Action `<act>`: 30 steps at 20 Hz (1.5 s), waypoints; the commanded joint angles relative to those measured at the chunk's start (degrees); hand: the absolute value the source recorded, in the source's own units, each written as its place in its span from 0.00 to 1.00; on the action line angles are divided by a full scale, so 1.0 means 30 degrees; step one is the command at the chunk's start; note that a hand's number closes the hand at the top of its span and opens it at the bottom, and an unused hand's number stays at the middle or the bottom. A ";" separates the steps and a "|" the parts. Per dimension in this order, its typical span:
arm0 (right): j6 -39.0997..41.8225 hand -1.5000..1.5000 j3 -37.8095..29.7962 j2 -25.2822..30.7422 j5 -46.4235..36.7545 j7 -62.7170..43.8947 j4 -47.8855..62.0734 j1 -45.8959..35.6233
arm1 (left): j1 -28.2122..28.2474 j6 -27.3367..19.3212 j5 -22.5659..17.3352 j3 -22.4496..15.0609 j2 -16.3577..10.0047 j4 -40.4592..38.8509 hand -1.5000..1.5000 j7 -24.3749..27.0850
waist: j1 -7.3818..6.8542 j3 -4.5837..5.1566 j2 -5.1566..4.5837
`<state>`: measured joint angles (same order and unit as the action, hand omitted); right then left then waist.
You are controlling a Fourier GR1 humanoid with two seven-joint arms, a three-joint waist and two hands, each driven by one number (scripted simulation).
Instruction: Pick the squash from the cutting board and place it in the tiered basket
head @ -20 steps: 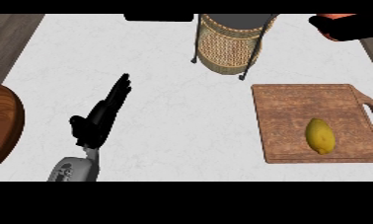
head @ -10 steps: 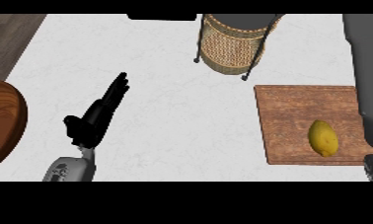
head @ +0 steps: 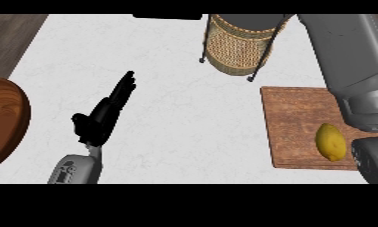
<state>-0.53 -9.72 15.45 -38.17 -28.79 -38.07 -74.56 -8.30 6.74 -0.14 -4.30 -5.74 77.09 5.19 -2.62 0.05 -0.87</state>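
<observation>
One lemon (head: 331, 141): yellow, lying on the cutting board's right part, just beside the right arm (head: 367, 157).
One cutting board (head: 291, 121): flat on the table (head: 177, 96).
One tiered basket (head: 236, 46): woven, just beyond the board's far left corner.
Two hands: right mostly cut off, cannot tell its state; left hand (head: 103, 113) has straight fingers (head: 124, 87), holding nothing.

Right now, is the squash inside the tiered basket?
No, the squash is apart from the tiered basket; cannot tell whether the right hand holds it.
</observation>
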 commanded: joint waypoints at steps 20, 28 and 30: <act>-0.2877 0.00 -0.5856 -0.2150 0.5254 0.0071 0.6282 -0.2947 | -0.0785 -0.0594 0.0470 0.0438 0.0444 -0.1140 0.50 0.0216 | 0.0427 -0.0005 0.0075; -0.8686 0.00 -0.4507 -0.0064 0.2746 0.0136 0.5243 -0.2394 | 0.0282 -0.0213 0.0231 0.0704 0.0009 -0.0814 0.50 0.0598 | 0.0757 0.0014 0.0252; -0.9574 0.00 -0.4637 0.1399 0.2450 0.0471 0.4954 -0.1850 | 0.0490 0.0005 -0.0046 0.0524 -0.0065 0.0477 0.50 -0.0422 | 0.0671 -0.0017 0.0303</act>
<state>-23.59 -24.56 14.77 -28.20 -27.80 -21.51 -82.10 -8.07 6.80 0.15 -2.92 -5.63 76.41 5.20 -1.27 0.06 -0.40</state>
